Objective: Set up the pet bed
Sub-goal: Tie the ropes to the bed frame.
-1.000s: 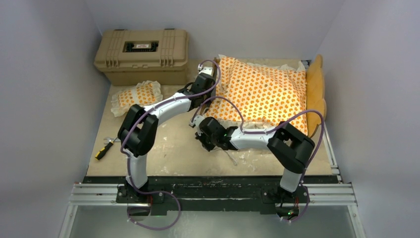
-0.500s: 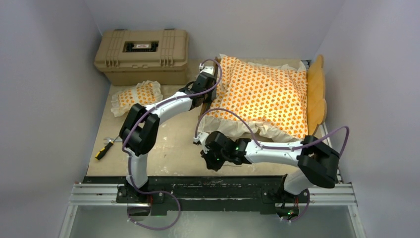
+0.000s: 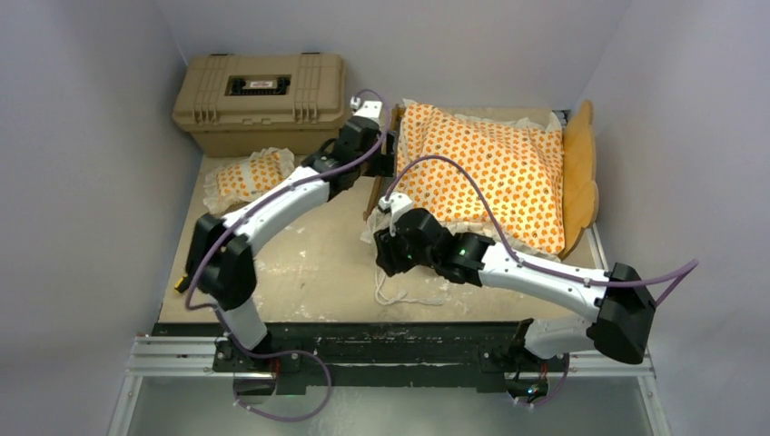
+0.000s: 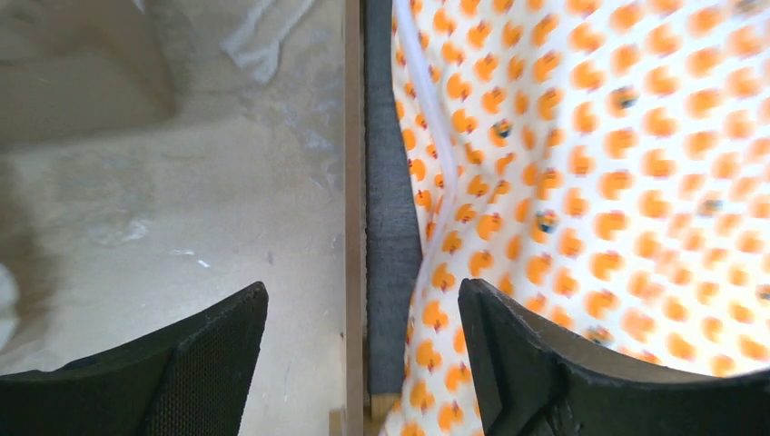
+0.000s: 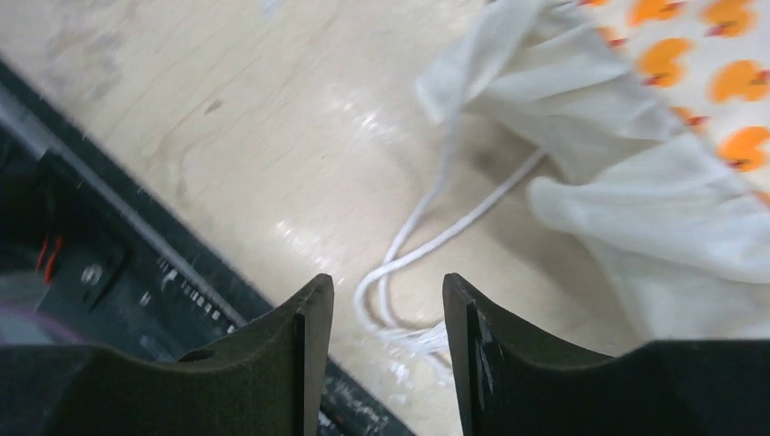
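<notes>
Both your pincers spread since last second, cushion edge let go.
- Small orange-patterned ruffled pillow (image 3: 250, 174) lying left, beside tan plastic hard case (image 3: 261, 100).
- Your left gripper (image 4: 361, 292) hanging released, straddling light-wood frame rail (image 4: 353, 136).
- Your right gripper (image 5: 386, 283) hanging released above white cord (image 5: 427, 239).
- Orange-patterned white-ruffled mattress cushion (image 3: 481, 173) lying on frame, scalloped headboard (image 3: 581, 173) standing right.

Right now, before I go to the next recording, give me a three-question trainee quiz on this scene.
1. True or false: the pillow lies on the mattress cushion.
2. What runs between the fingers of the open left gripper? A) the bed frame edge B) a screwdriver C) a case handle
3. Fill in: on the table under the right gripper lies a thin white ____.
Key: 1 false; 2 A; 3 cord.
</notes>
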Controlling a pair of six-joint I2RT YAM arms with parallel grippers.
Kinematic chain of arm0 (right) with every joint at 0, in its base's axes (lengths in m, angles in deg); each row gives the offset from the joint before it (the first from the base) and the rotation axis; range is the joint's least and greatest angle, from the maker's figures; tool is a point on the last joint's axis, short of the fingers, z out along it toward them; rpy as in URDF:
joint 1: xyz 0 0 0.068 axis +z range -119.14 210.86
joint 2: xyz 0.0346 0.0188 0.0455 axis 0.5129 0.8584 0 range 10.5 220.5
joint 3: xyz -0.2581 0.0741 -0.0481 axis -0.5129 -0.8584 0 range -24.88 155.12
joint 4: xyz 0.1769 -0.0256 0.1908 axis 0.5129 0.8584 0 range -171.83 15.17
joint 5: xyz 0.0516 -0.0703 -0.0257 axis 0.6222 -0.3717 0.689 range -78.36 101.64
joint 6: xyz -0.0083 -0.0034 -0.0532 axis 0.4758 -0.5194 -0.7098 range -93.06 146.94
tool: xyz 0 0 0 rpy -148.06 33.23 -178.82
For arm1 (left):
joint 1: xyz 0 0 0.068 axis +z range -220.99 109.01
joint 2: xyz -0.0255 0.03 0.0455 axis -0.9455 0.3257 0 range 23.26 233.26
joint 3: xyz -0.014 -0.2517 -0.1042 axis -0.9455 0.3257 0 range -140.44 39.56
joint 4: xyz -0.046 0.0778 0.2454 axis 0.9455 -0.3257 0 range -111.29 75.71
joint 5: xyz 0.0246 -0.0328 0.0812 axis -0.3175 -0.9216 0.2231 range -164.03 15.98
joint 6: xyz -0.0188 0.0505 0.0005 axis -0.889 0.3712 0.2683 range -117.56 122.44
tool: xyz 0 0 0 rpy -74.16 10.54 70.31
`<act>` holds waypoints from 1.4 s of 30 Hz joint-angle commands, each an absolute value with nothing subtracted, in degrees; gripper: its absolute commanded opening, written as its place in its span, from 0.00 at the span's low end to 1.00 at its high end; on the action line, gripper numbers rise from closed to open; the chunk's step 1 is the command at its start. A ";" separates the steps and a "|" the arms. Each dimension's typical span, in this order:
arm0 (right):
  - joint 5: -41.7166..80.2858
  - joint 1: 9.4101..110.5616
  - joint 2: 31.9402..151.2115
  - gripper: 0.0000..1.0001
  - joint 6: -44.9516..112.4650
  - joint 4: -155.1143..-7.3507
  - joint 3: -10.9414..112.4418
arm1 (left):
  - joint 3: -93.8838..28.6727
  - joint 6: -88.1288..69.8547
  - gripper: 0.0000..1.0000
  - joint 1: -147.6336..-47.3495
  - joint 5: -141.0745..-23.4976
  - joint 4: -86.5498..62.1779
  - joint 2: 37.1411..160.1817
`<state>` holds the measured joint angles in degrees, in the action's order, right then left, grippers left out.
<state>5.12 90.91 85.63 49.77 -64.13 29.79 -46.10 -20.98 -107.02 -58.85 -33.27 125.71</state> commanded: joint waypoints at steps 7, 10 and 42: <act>-1.85 87.99 90.14 0.50 55.17 -71.02 27.12 | -23.13 -24.94 0.76 -107.11 -59.43 -38.10 96.56; -3.11 87.67 90.03 0.50 56.15 -71.01 24.90 | -12.65 -29.34 0.73 -107.51 -67.04 -32.92 91.50; 4.32 86.16 91.91 0.49 56.47 -76.82 21.02 | 5.07 -40.74 0.00 -121.09 -50.29 -12.53 104.05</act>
